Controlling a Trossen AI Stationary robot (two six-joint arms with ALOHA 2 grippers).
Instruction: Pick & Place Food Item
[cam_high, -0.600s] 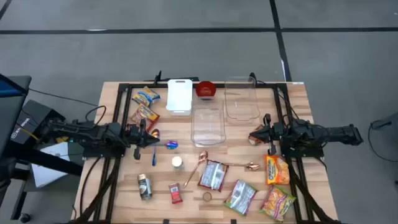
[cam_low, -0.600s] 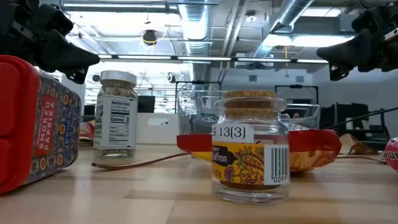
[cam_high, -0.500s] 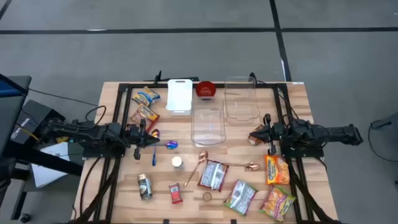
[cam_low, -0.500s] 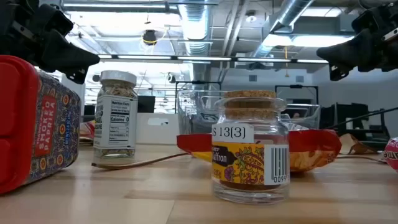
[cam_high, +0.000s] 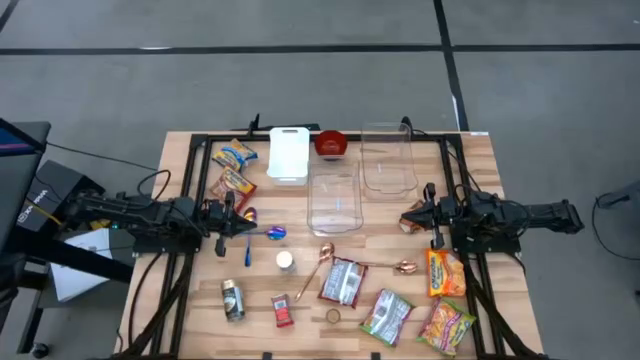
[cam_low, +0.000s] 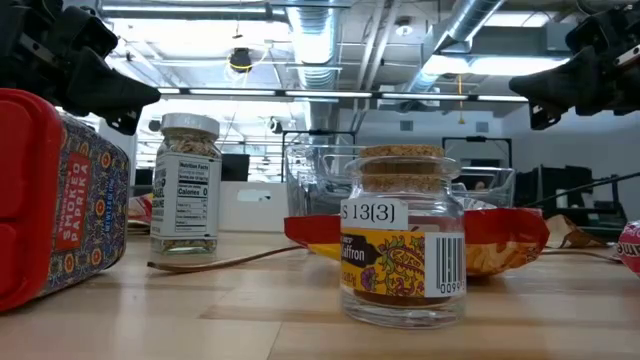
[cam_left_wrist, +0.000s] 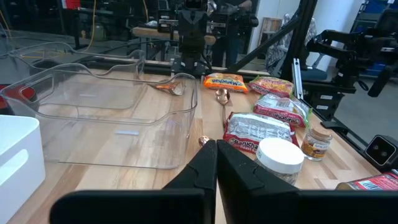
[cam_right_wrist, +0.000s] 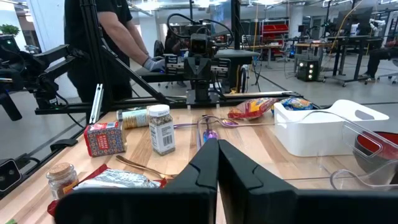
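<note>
We have both arms parked at the table's (cam_high: 470, 150) sides — left gripper (cam_high: 246, 222) and right gripper (cam_high: 408, 218) each fully closed and holding nothing. The food packets (cam_high: 343, 281) lie toward the front, crowded against a copper spoon (cam_high: 318, 265) and a white-capped jar (cam_high: 285, 261). We risk snagging or knocking these neighbours on descent — or clipping the clear containers (cam_high: 335, 200).

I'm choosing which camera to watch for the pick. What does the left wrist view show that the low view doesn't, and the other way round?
The left wrist view shows more of the copper spoon and the ramen packets, and the left gripper's shut fingers up close. Only the low view shows the name on the red paprika tin and the barcode on the cork-topped jar. Both show that jar and the clear containers.
</note>
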